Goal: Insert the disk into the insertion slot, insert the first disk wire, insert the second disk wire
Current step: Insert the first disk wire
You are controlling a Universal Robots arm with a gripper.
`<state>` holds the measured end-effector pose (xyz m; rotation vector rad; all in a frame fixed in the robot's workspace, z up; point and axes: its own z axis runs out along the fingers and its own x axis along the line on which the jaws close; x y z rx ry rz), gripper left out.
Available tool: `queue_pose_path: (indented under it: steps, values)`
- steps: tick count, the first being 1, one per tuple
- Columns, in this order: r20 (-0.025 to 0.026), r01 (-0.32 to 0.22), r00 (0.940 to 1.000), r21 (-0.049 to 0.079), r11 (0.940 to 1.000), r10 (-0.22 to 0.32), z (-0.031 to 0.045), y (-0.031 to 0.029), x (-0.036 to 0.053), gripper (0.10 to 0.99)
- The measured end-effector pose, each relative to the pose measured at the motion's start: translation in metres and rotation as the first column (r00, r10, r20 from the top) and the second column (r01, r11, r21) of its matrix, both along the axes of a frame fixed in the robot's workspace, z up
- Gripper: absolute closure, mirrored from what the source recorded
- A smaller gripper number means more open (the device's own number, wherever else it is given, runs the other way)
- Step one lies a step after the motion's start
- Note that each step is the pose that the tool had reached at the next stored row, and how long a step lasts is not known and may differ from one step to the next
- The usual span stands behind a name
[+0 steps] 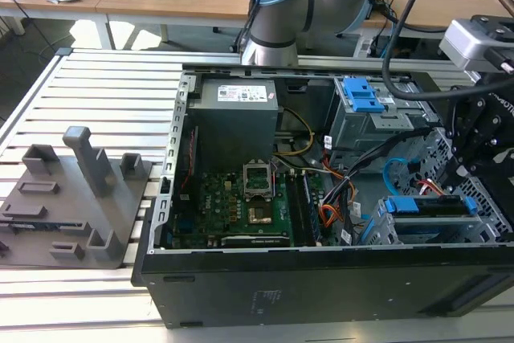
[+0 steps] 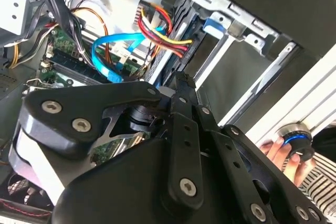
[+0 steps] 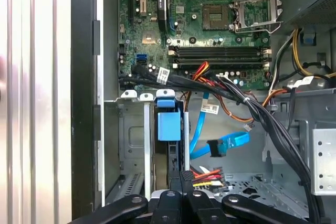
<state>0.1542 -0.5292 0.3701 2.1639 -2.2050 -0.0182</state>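
The disk (image 1: 426, 206) in its blue carrier (image 3: 169, 124) sits inside the grey insertion slot (image 1: 384, 234) at the case's front corner, on the exterior view's right. My gripper (image 3: 182, 176) hangs over the disk's rear edge. Its fingers are closed where the orange-red first disk wire (image 3: 209, 176) ends, and the plug is hidden between them. In the second wrist view the same strands (image 2: 165, 30) run down to the gripper (image 2: 181, 80). The light blue second disk wire (image 3: 227, 141) loops free beside it, its dark plug (image 3: 214, 148) unattached. The blue loop (image 2: 113, 51) shows there too.
A taller metal cage with a blue latch (image 1: 361, 98) stands behind the slot. A thick black cable bundle (image 3: 252, 108) crosses above the bay. The motherboard (image 1: 241, 198) fills the case's middle. A grey fixture (image 1: 80, 190) lies outside. A person's hand (image 2: 281, 153) rests on a blue-ringed knob.
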Motion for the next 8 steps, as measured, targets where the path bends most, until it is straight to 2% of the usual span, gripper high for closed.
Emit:
queue_pose_path:
  steps: [8]
  values:
    - [0.0000, 0.000, 1.0000, 0.000, 1.0000, 0.000, 0.0000, 0.0000, -0.0009, 0.980]
